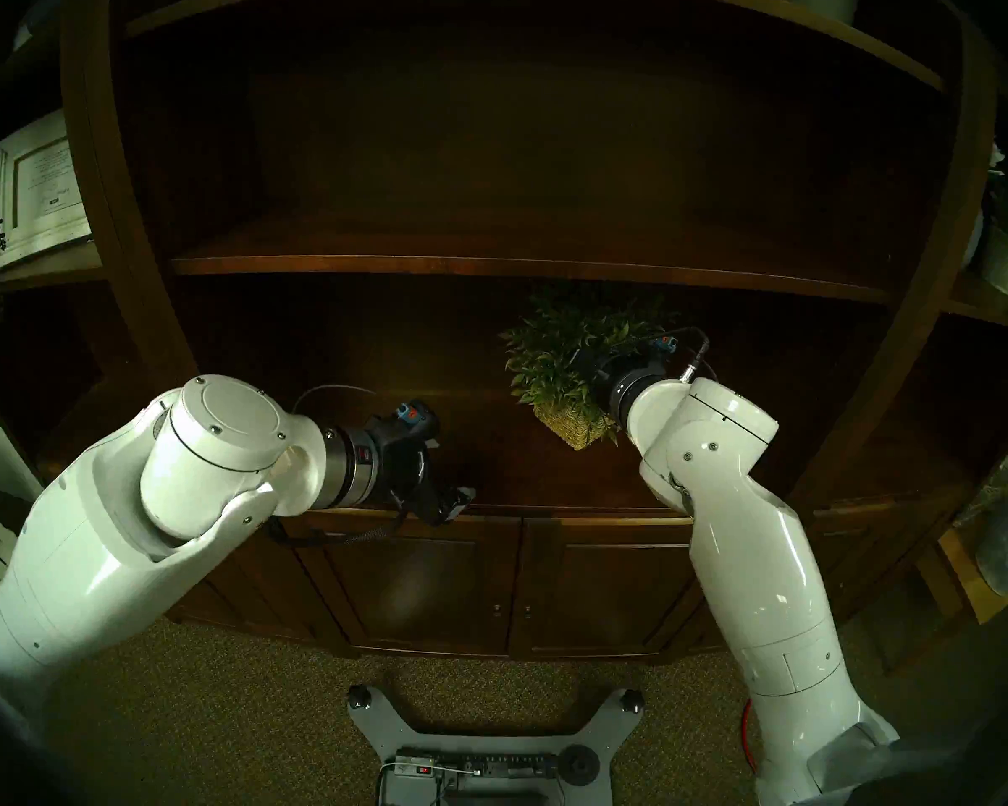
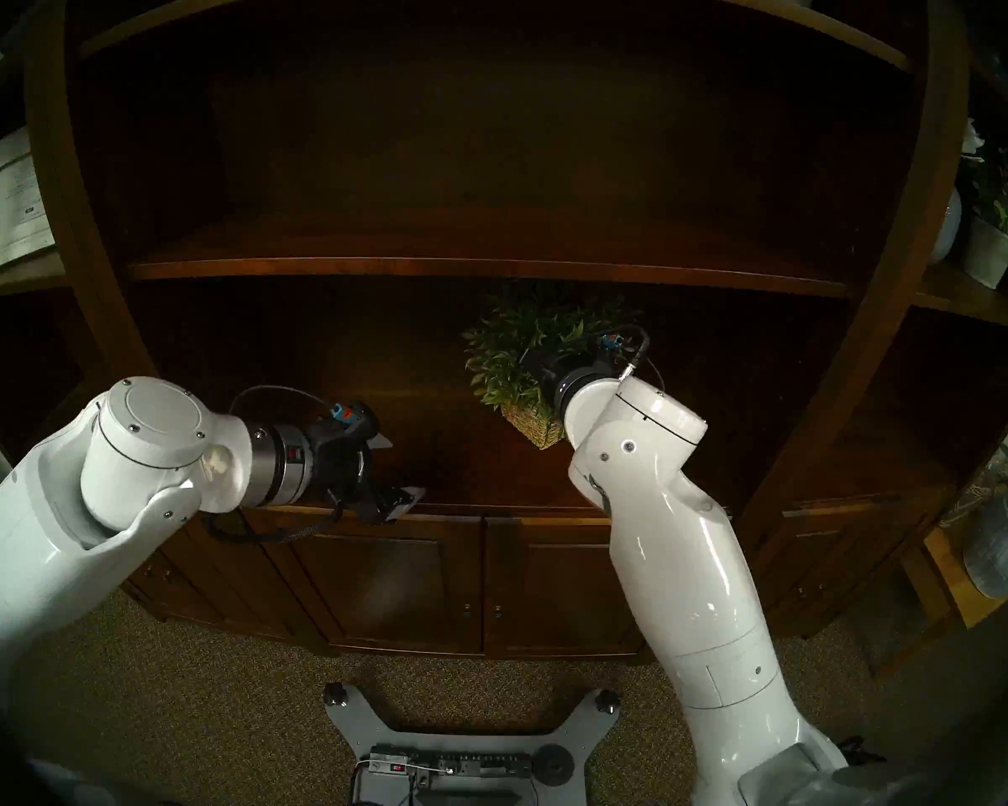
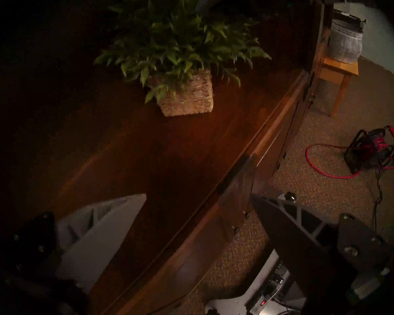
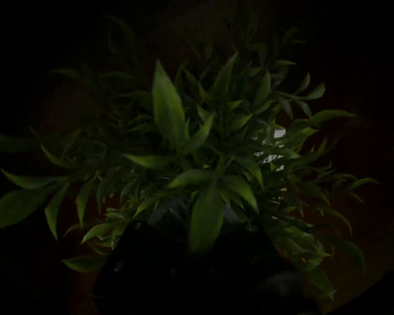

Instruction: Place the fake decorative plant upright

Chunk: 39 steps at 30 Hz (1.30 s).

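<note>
The fake decorative plant (image 1: 554, 351), a bush of pointed green leaves in a tan woven cube pot (image 1: 574, 427), stands on the lower wooden shelf (image 1: 490, 473), right of centre. In the left wrist view (image 3: 180, 46) its pot (image 3: 189, 96) rests base-down on the shelf. My right gripper (image 1: 603, 374) reaches into the leaves from the right, just above the pot; its fingers are buried in foliage. The right wrist view shows only dark leaves (image 4: 191, 148). My left gripper (image 1: 452, 467) is open and empty at the shelf's front edge, left of the plant.
A shelf board (image 1: 490, 267) runs just above the plant's top. Cabinet doors (image 1: 420, 578) are below the shelf. A flowering plant in a pale pot (image 1: 1005, 258) stands in the right bay, a framed picture (image 1: 42, 188) in the left bay. A red cable reel (image 3: 371, 148) lies on the carpet.
</note>
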Tool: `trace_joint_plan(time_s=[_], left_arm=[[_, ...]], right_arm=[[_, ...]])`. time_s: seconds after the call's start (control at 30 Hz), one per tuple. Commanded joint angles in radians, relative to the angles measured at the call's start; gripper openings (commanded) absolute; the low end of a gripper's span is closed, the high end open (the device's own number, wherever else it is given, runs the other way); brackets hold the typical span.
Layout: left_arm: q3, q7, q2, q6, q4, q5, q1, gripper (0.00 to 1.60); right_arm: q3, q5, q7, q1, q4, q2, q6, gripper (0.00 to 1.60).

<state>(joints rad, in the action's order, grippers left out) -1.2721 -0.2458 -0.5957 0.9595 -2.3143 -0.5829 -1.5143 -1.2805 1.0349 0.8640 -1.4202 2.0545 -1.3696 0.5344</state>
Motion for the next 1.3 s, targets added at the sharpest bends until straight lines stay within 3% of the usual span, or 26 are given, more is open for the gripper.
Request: trace_joint_plan(time_s=[0.0, 0.43, 0.63, 0.73, 1.03, 1.27], left_arm=[[-0.090, 0.043, 0.056, -0.031, -0.051, -0.013, -0.122, 1.60], [-0.259, 0.120, 0.044, -0.116, -0.099, -0.052, -0.332, 1.60], [-0.305, 0.143, 0.028, -0.156, -0.102, -0.068, -0.386, 1.60], [-0.364, 0.154, 0.012, -0.203, -0.115, -0.068, -0.465, 1.60], [-0.429, 0.147, -0.016, -0.280, -0.119, -0.053, -0.554, 1.60], [-0.508, 0.114, -0.034, -0.366, -0.129, -0.029, -0.661, 1.60]], right_arm=[[-0.026, -0.027, 0.025, 0.050, 0.064, -0.005, -0.022, 0.00], [-0.028, -0.001, 0.093, 0.020, 0.167, -0.010, 0.015, 0.00], [-0.020, 0.010, 0.109, -0.008, 0.161, -0.015, 0.023, 0.00], [-0.014, 0.014, 0.110, -0.026, 0.147, -0.020, 0.022, 0.00], [-0.006, 0.018, 0.099, -0.076, 0.142, -0.021, 0.003, 0.00], [0.020, -0.014, 0.172, -0.114, 0.195, -0.027, 0.006, 0.00]])
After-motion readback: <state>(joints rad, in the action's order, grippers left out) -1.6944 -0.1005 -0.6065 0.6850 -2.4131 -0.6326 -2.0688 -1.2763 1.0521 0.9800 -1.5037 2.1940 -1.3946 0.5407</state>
